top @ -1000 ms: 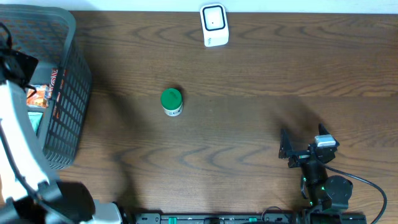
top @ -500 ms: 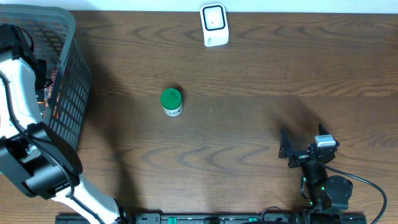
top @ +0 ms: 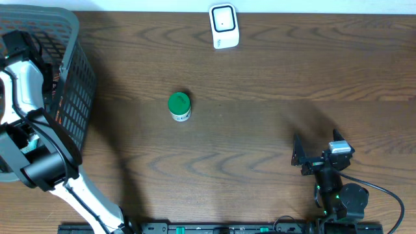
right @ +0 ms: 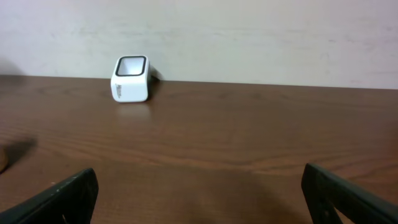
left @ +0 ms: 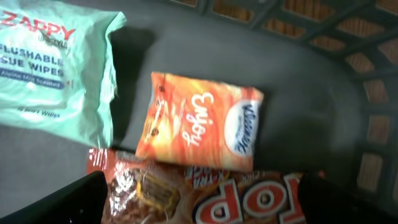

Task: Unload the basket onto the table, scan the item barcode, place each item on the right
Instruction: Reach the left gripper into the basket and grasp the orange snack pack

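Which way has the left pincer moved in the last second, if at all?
Yes. Against the basket, the left pincer has travelled down and toward the middle of the table, deeper into the basket, open above the orange snack pack.

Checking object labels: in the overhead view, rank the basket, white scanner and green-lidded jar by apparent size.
1. basket, by far the largest
2. white scanner
3. green-lidded jar, only slightly smaller than the scanner

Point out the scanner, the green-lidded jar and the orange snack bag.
scanner (top: 224, 26): overhead view, top face.
green-lidded jar (top: 179, 103): overhead view, lid centre.
orange snack bag (left: 199, 121): left wrist view, pack middle.
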You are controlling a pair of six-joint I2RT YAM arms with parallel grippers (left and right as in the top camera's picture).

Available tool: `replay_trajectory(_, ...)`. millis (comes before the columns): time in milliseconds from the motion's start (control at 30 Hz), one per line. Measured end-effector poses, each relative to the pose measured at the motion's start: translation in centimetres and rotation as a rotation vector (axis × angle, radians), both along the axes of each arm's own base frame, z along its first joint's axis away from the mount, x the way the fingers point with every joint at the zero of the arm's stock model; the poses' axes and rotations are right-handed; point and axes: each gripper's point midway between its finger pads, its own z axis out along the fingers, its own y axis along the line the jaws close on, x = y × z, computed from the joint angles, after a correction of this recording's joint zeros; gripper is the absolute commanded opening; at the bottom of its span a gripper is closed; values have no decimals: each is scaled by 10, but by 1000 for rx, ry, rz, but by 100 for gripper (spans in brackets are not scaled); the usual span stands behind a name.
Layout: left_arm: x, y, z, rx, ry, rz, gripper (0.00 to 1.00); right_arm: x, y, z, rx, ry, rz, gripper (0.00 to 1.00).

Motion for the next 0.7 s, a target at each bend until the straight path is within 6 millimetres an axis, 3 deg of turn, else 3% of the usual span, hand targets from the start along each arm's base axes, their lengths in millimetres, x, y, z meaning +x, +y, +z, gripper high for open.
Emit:
replay_trajectory(333,-3,20,-15,5,-9,41,98,0,0,0,0,0,0,99)
replay_trajectory(700,5,26,-34,7,-21,54,98,0,0,0,0,0,0,99)
